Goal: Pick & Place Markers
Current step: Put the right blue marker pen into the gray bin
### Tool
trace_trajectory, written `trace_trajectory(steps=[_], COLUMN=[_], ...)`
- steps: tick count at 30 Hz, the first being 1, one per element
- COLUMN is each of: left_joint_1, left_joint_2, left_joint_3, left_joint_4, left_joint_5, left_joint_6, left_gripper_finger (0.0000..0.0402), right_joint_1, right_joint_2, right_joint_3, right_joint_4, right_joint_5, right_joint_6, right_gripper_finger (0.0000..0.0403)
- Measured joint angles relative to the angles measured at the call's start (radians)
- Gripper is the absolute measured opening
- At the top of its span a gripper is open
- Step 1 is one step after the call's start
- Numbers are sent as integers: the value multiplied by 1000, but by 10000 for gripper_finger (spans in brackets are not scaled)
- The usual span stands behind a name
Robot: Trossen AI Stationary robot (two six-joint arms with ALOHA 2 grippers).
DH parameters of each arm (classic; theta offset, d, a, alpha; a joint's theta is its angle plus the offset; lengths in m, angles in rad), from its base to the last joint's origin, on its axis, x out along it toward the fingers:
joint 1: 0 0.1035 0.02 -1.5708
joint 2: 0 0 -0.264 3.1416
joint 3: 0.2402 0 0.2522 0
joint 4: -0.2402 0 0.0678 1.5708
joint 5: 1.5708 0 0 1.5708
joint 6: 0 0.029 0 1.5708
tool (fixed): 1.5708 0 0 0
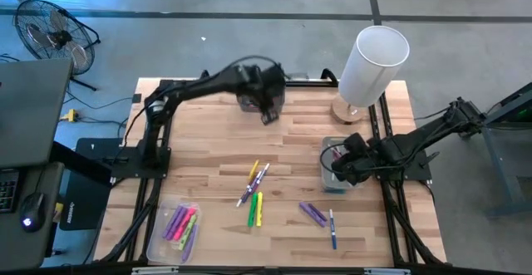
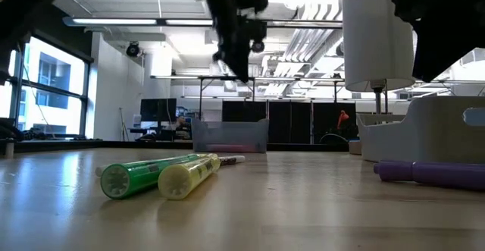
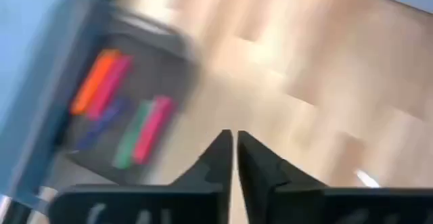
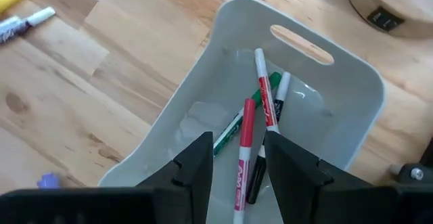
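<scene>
The brand name EXPO is legible on a red marker in the right-hand tray.

We've got the left arm stretched from its base at the table's left edge toward the far-edge centre, left gripper [image 1: 268, 100] held above the surface near the far edge, fingers [image 3: 220, 158] pressed together with nothing between them. Our right arm reaches in from the right edge, wrist bent down, right gripper [image 1: 339, 165] low near the right edge at mid-depth. Its fingers [image 4: 199, 164] stand apart, nothing gripped between them.
</scene>
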Motion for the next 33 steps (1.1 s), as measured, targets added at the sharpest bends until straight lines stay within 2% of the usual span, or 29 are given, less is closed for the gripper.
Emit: trace_trajectory(steps=[4,7,12,15,21,23,27,33], left_joint_1=[-153,-271,-414,-473,-558,-573,-601,-642], left_joint_2=[-34,-38,-37,-58,-214,-278,-435,-668], left_joint_3=[4,-16,-164,-279,-581,-673,-842,-1031], left_joint_4=[-14,-41,0,10,175,284,293,318], left_joint_5=[-7,-45,-62,-99,-89,-109,-158,-174], left_joint_6=[-22,-49,-160,-250,-360,-397,-478,-523], left_gripper_finger=[11,2,1,1,0,0,0,0], right_joint_1=[27,51,79,90,97,97,97,82], right_joint_2=[0,0,0,0,11,31,108,293], right_joint_3=[0,0,0,0,19,52,147,349], right_joint_4=[25,46,102,152,230,240,232,89], right_joint_5=[38,55,54,54,21,20,20,-79], right_joint_6=[-61,-76,-80,-89,-80,-79,-74,-26], right_gripper_finger=[118,89,15,8,2,1,0,0])
